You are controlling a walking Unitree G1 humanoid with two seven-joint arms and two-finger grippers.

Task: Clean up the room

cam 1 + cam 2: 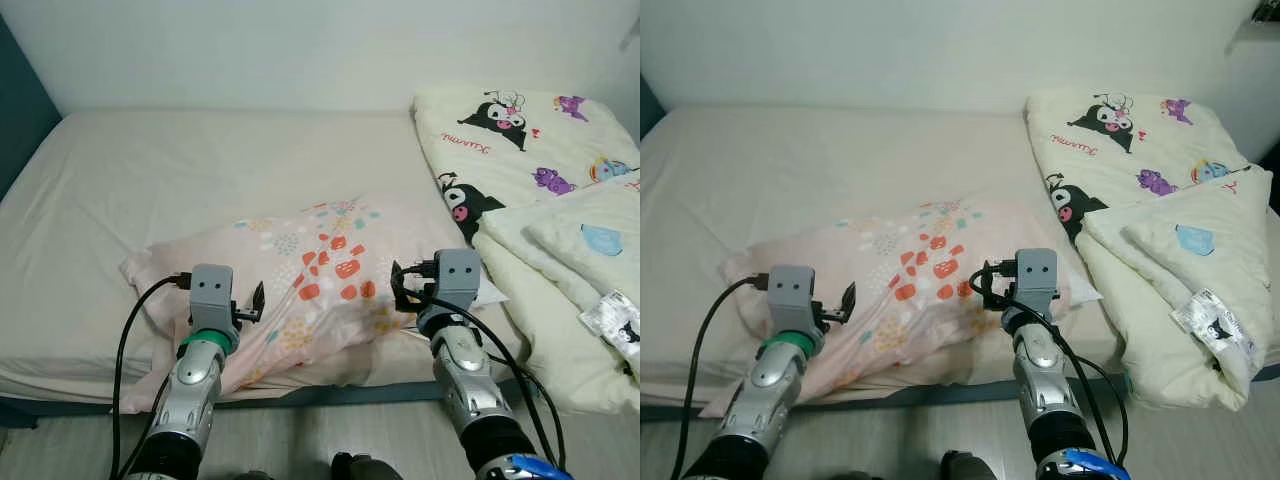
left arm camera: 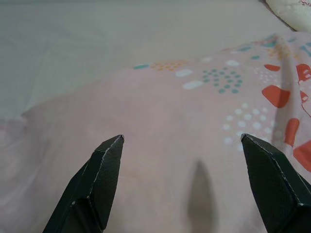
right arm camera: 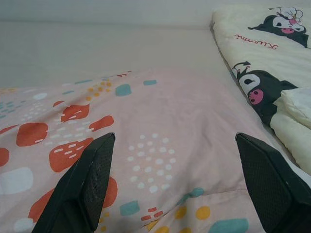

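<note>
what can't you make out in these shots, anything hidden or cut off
- Pillow: its near edge is hidden behind the left gripper and right gripper arms in the eye views.
- Quilt: cut off by the right edge in the left eye view; the small tag has print too small to read.
- Dark thing on the floor: cut off by the bottom edge, cannot tell what it is.

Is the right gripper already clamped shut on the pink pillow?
No, the right gripper has its two black fingers spread wide apart above the pink pillow, gripping nothing.
</note>
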